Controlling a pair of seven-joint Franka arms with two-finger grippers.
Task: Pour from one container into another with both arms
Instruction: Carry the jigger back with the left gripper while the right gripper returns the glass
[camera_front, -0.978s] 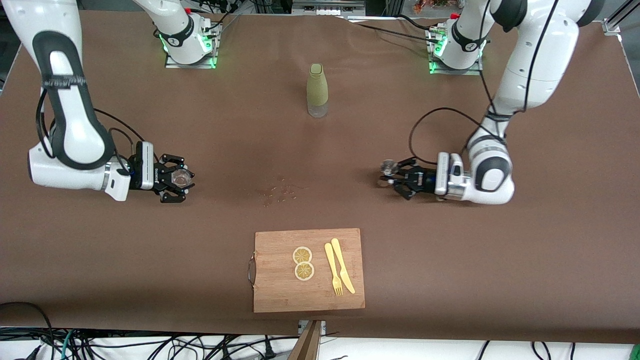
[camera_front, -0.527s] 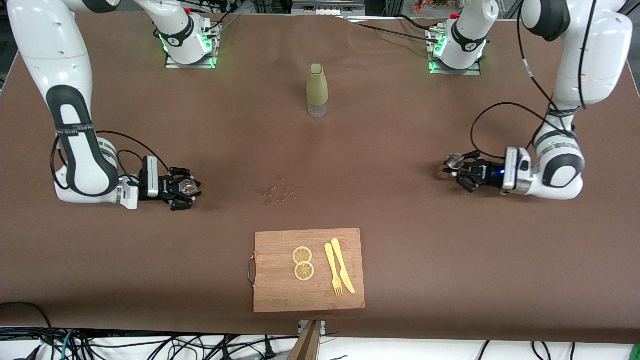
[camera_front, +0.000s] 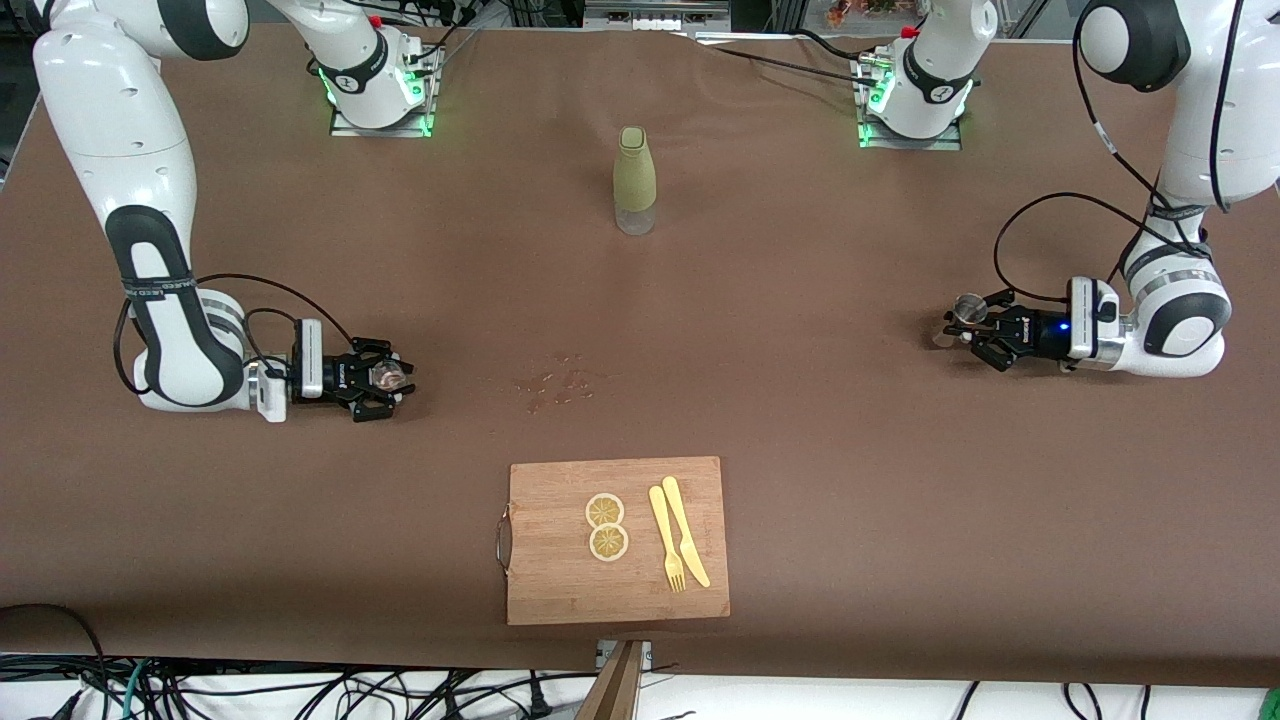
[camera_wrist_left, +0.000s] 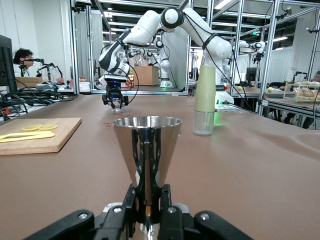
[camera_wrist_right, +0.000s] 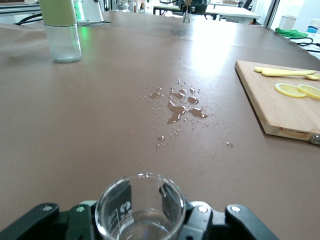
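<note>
My left gripper (camera_front: 972, 330) lies low over the table at the left arm's end, shut on the narrow waist of a shiny metal jigger (camera_front: 966, 309) that stands upright. In the left wrist view the jigger's cone (camera_wrist_left: 147, 145) rises straight from between the closed fingers (camera_wrist_left: 165, 200). Toward the right arm's end, my right gripper (camera_front: 385, 378) is also low, starting to open around a small clear glass beaker (camera_front: 387, 374). The beaker (camera_wrist_right: 140, 207) fills the bottom of the right wrist view, upright, a finger on each side of it. The two containers are far apart.
A green-capped bottle (camera_front: 634, 180) stands mid-table near the bases. Spilled drops (camera_front: 560, 385) mark the cloth between the grippers. A wooden cutting board (camera_front: 560, 590) with lemon slices (camera_front: 606, 526), a fork and a knife (camera_front: 685, 540) lies near the front edge.
The left arm has swung outward. The left gripper carried the jigger toward the left arm's end and the right gripper sank lower with the beaker.
</note>
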